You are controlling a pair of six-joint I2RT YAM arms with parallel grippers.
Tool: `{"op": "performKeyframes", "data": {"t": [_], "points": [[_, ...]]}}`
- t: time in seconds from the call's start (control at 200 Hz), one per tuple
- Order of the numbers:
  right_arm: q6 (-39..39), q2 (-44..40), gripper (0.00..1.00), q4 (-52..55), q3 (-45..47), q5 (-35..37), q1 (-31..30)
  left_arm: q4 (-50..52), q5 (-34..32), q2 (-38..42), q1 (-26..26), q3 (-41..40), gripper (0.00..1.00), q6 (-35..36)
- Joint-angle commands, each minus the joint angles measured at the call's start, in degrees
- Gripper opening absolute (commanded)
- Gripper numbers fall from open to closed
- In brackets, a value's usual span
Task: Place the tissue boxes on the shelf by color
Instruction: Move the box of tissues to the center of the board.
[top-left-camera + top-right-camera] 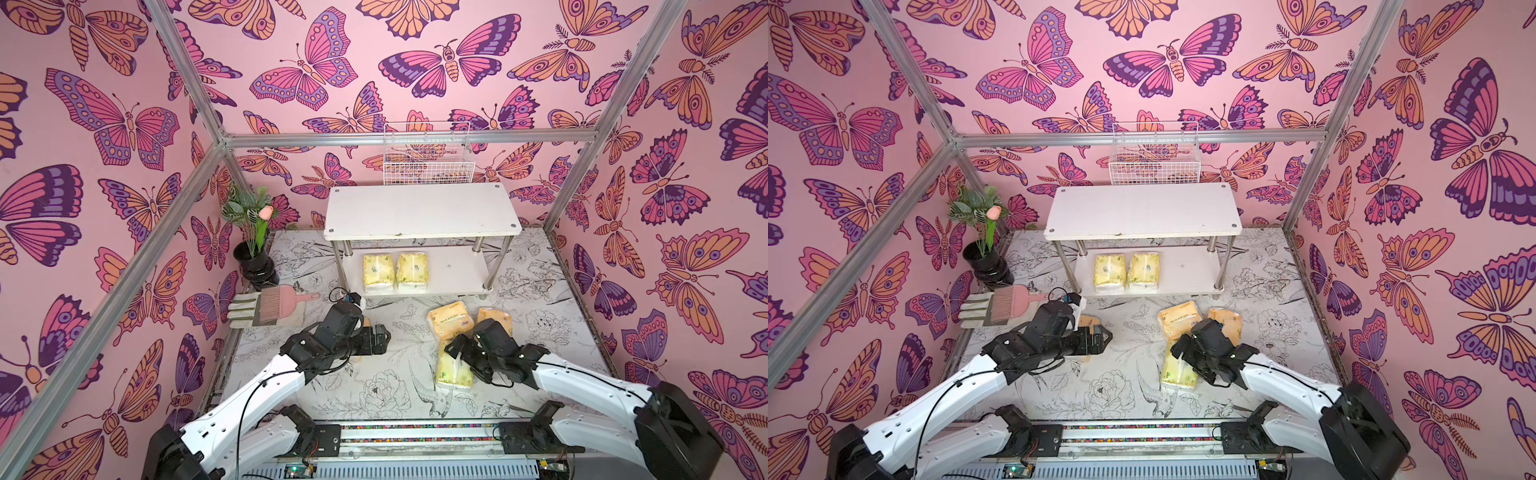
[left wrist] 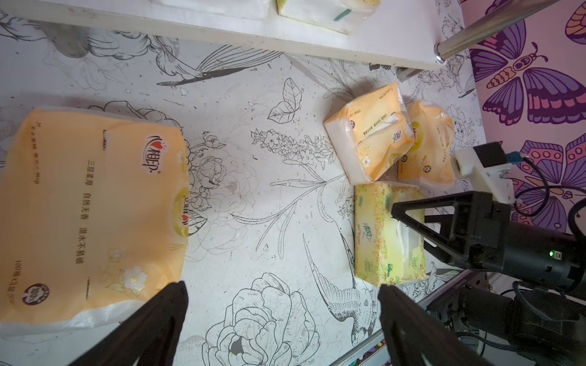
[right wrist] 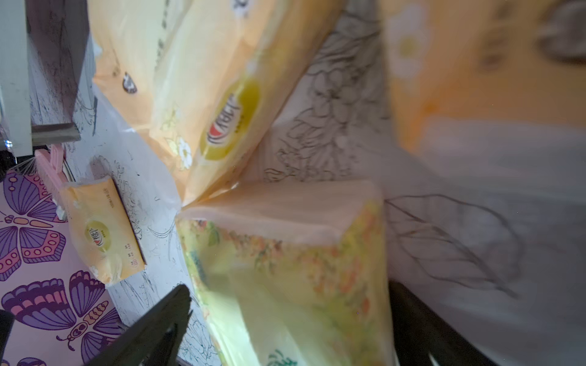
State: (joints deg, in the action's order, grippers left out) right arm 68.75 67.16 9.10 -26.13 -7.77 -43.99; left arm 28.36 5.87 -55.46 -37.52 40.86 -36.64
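**Right gripper astride a pale pack; left gripper open beside an orange one**

Directions are read in a top view, with 12 o'clock toward the back wall. The right gripper [image 3: 290, 288] has its jaws spread wide over the loose pale pack [image 1: 451, 374]. The pack lies on the table [image 1: 374, 407], directly beneath the gripper with one finger on each side, and no squeeze shows (this wrist view is blurred).

From that gripper, the near orange pack [image 1: 451, 320] lies at 12 o'clock, touching the pale pack's end. The far orange pack [image 1: 500, 316] lies at 2 o'clock, partly hidden by the wrist.

The left gripper [image 2: 282, 286] is open and holds nothing. The lone orange pack [image 2: 92, 215] lies just beside it at about 10 o'clock — mostly under the wrist in both top views.

The shelf [image 1: 422, 210] stands at 12 o'clock. Its lower tier carries the first shelved pack [image 1: 378, 272] and the second shelved pack [image 1: 412, 270] — side by side.
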Motion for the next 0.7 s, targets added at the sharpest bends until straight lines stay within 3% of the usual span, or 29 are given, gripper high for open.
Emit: {"op": "performKeyframes", "data": {"t": [0.0,0.13,0.235,0.696], "points": [[1.56,5.93,0.99,-7.19,-4.41,0.26,-3.11,-1.58,0.89,-0.64,-0.36,-2.11,1.00,-1.38],[0.33,13.01,0.99,-10.89,-10.02,-1.52,-5.56,-3.60,1.68,-0.86,-0.47,-3.99,1.00,-2.45],[-1.40,13.29,0.99,-12.69,-10.72,-2.86,-5.77,-5.60,2.72,-1.36,-0.55,-5.36,1.00,-3.72],[-10.37,-10.73,0.99,-10.88,8.38,-6.38,-0.11,-16.79,6.96,-10.74,-5.37,-7.02,1.00,-9.89]]}}
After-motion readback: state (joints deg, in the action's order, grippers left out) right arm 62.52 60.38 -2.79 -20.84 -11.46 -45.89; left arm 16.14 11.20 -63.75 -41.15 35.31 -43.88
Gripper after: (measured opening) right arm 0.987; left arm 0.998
